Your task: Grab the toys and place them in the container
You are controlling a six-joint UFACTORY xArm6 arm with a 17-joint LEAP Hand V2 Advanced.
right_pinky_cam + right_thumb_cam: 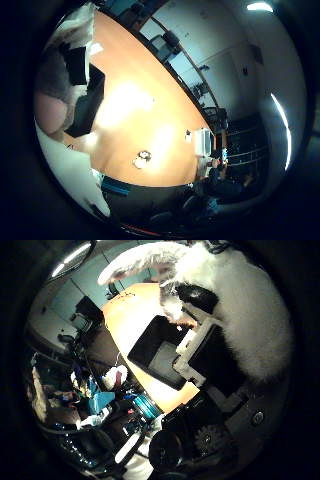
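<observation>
1. I am holding a white plush toy point(240, 315) in the hand point(200, 360): the white and black fingers are curling against its fur, and the fur is pressing close to the palm, so I judge the grip to be closed on the toy and not merely resting against it.
2. The step in hand, as I read it, is carrying the toy over to the container point(157, 352) and letting go. I am keeping the fingers closed until the toy's body hangs over the opening, because the plush is soft and long and one limb could easily catch on the rim.
3. The toy is looking fluffy and pale, with a long white limb or tail point(140, 260) arching away from the palm and a darker patch showing near the fingers. It should squash easily, so I am not trusting the grip to feel firm.
4. The container is sitting just beyond the fingers on the orange bench point(150, 120). It is black, rectangular and open-topped, with a dim grey floor, and I cannot tell whether anything is lying in it.
5. Farther along the bench, well apart from the container, a small pale object point(142, 159) is lying; it may be another toy, but it is too small to tell.
</observation>
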